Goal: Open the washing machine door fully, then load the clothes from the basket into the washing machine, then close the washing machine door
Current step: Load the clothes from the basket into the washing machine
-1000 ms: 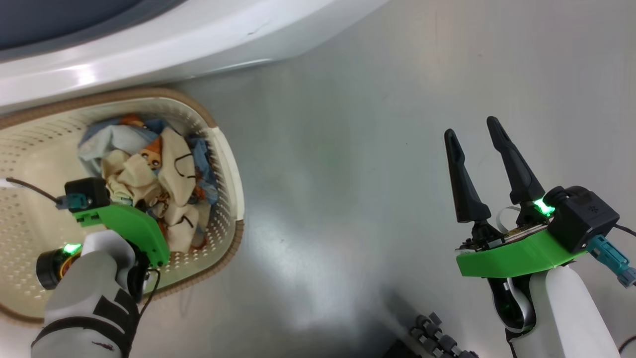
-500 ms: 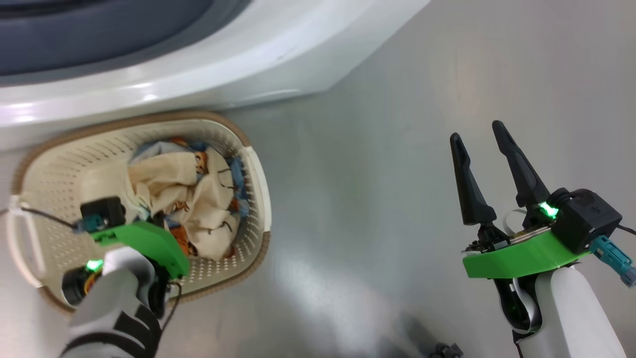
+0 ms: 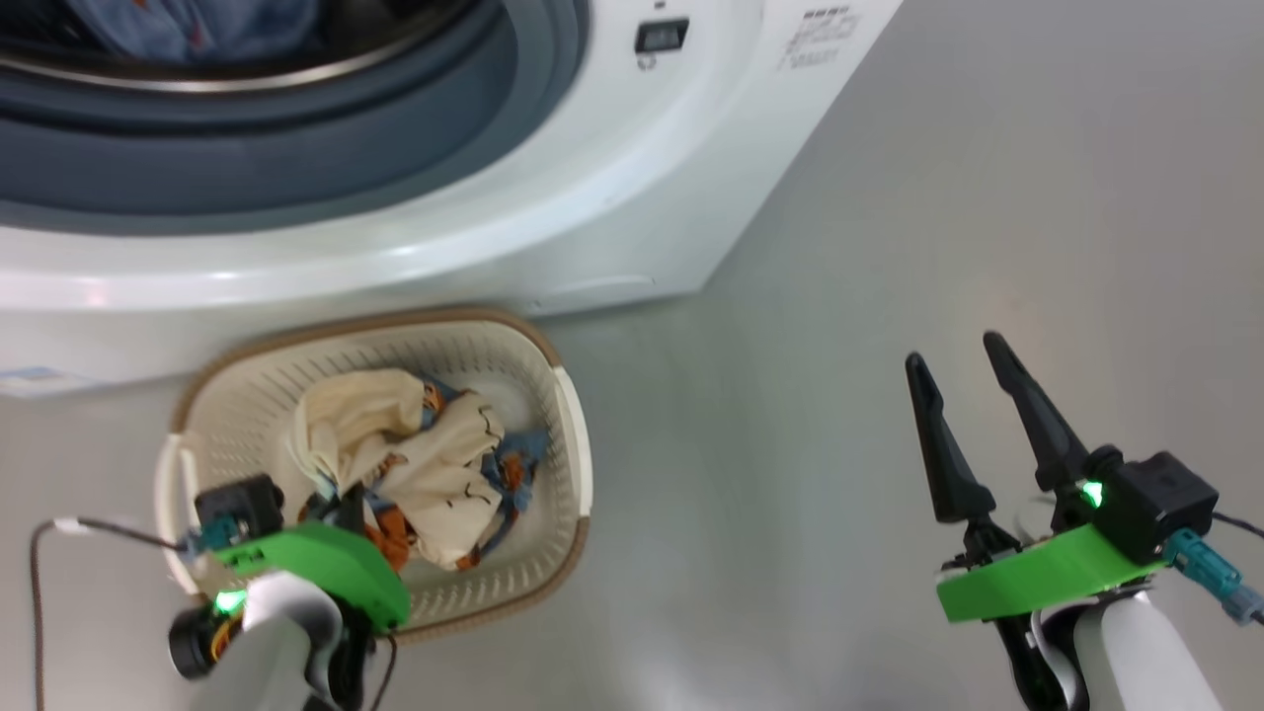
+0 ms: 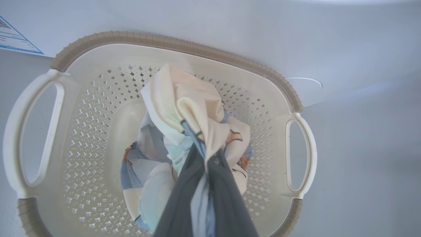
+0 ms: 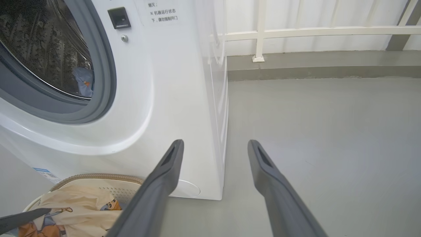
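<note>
Left tool (image 4: 205, 154) is clamped shut on a fold of the clothes (image 4: 184, 105), low centre of the left wrist frame. The rest of the pile sits on the basket (image 4: 177, 42) bottom. Right tool (image 3: 953, 351) is spread wide w/ nothing in it, over bare floor (image 3: 839, 247) at lower right of the head frame. The basket is lower left of the head frame, just beside the foot of the washing machine (image 3: 592, 197). The machine's mouth is open at upper left, w/ one blue piece (image 5: 84, 80) lying in the drum (image 5: 39, 39).

Risks, my judgement:
- Grip is on a thin edge of cream cloth + a blue strip, so it may slip out on the lift.
- Pieces look tangled, so extras may drag up, then drop on the floor btwn basket & mouth.
- Basket looks like light plastic, so a snag on the perforated wall could tip or haul it.
- Hanging cloth could catch the grey gasket (image 3: 296, 168) lip & stay half out, blocking the closing step.

Materials:
- Clothes: soft, thin, crumpled, limp. Cream, lt blue & orange w/ cartoon print.
- Basket: stiff cream plastic, rounded rectangle, small holes in walls, ribbed brown rim, 2 loop handles.
- Machine: glossy white shell w/ curved front, matte rubber gasket, steel drum w/ holes.
- Floor: smooth grey, slight sheen.
</note>
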Available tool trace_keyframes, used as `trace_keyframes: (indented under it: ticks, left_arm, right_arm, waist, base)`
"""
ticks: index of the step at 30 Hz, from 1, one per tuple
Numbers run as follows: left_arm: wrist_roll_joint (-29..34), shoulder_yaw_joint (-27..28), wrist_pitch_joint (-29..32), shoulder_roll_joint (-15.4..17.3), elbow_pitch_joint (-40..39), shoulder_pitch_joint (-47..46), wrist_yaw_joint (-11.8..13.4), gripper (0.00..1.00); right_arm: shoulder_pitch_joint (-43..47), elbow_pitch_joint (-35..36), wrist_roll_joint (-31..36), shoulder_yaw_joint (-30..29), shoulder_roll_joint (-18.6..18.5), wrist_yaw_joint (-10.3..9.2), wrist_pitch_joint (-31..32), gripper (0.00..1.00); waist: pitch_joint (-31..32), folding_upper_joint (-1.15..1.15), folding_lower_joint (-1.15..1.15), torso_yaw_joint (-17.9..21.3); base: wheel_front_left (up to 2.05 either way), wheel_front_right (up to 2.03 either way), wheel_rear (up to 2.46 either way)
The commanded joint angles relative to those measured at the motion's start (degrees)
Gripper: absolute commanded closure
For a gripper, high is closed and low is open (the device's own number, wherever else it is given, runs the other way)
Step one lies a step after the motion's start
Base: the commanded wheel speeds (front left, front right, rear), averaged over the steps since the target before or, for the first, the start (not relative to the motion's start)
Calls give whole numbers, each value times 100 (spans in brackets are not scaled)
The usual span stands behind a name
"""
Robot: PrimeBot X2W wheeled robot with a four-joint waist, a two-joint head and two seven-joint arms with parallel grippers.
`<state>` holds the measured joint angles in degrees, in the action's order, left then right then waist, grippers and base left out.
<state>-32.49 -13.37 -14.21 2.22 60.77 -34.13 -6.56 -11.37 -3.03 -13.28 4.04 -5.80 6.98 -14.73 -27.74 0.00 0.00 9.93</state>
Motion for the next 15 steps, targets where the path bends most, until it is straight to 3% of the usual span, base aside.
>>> trace_keyframes:
  ticks: [1,15]
  left_arm:
    - [71,173,-77,90,-274,337,39,100]
    - [309,180,-78,68,-1974,1667,416,100]
  right_arm:
    - [202,89,30,101,-73,51,-27,0]
    - [712,11,9,104,-163,51,-27,0]
  waist:
    - [552,0,0,-221]
    - [1419,0,0,-494]
  base:
    - [0,0,0]
    - [0,0,0]
